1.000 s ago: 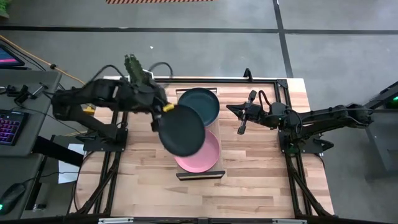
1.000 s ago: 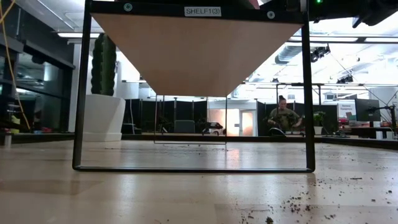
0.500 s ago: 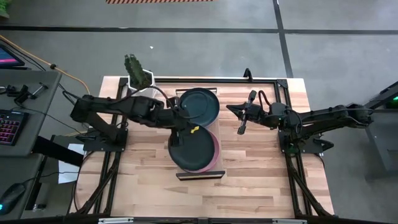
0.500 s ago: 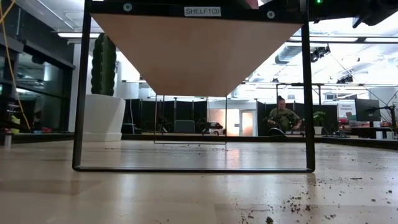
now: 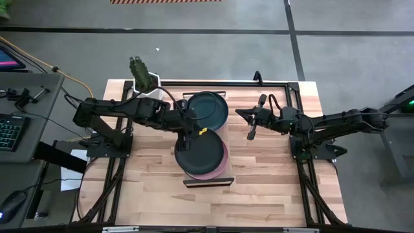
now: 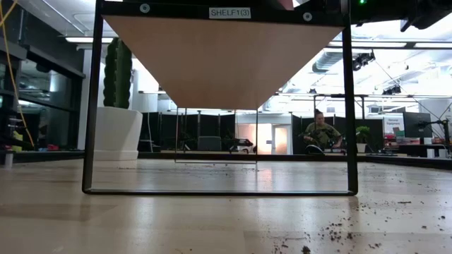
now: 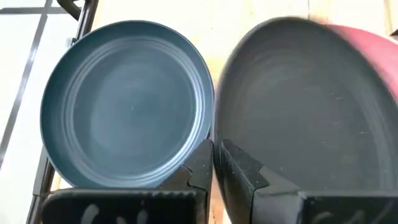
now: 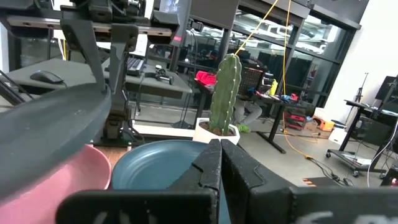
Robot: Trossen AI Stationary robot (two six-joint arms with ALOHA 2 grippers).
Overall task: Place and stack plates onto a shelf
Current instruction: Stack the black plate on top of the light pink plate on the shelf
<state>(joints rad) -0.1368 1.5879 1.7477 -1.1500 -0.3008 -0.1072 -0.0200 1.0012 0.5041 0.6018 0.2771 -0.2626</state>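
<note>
Shelf: the light-wood shelf (image 5: 207,182) runs down the middle of the bench (image 5: 265,194), its dark near end edge showing just past the plates; in the low view its underside (image 6: 224,60) fills the top of a black frame.
Far plate: a dark teal plate (image 5: 208,109) lies flat on the far half of the shelf — also seen in the left wrist view (image 7: 127,102) and the right wrist view (image 8: 163,167).
Pink plate: a pink plate (image 5: 223,158) sits on the near half of the shelf, just beside the far plate, only its rim showing.
Held plate: a dark grey plate (image 5: 199,154) sits over the pink plate, tilted rather than settled flat, nearly covering it (image 7: 305,112).
Left gripper: the left gripper (image 5: 191,129) is over the shelf between the two dark plates, its fingers (image 7: 239,167) closed on the held plate's rim.
Right gripper: the right gripper (image 5: 251,123) hangs beside the shelf's far half, apart from every plate, fingers (image 8: 239,171) pressed together on nothing.
Cactus: a potted cactus (image 5: 143,77) stands to the left of the shelf's far end.
</note>
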